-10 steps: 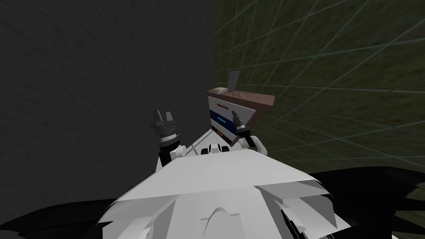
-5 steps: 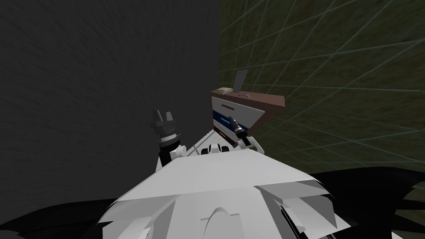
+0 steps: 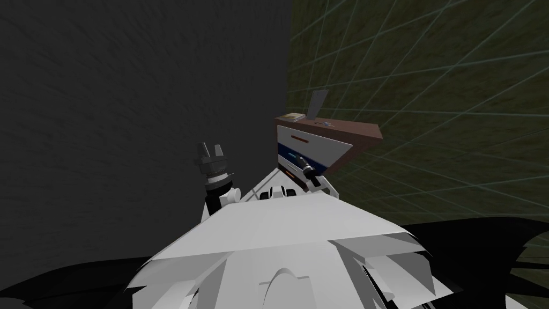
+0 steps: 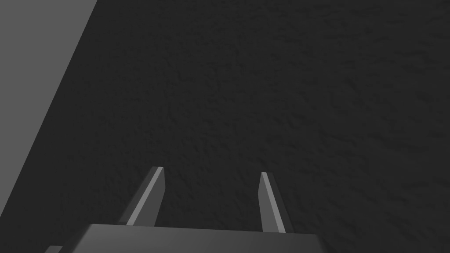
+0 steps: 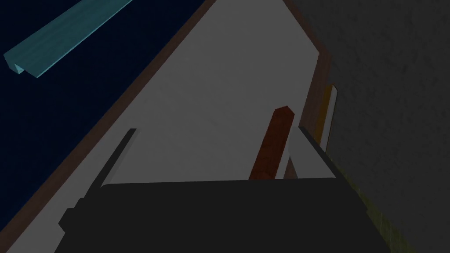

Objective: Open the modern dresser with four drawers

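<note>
1. Dresser [image 3: 343,140]: brown-topped, standing against dark wall [image 3: 134,107].
2. Right gripper [image 5: 211,153]: facing dresser's white drawer front [image 5: 211,96], spread wide, holding nothing; red-brown handle [image 5: 270,145] between its fingers [image 5: 307,153].
3. Left gripper [image 4: 211,193]: open, empty, well apart from dresser.

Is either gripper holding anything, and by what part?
Nothing is held. The right gripper is open at a pale drawer front, its reddish-brown handle between the fingers, ungripped. The left gripper is open, empty.

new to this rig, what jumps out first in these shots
The brown-framed dresser stands by the dark grey wall, with a white top drawer above a dark blue drawer. The right hand is at its front, open, a red-brown handle between its fingers. The left hand hangs open, apart from the dresser.
</note>
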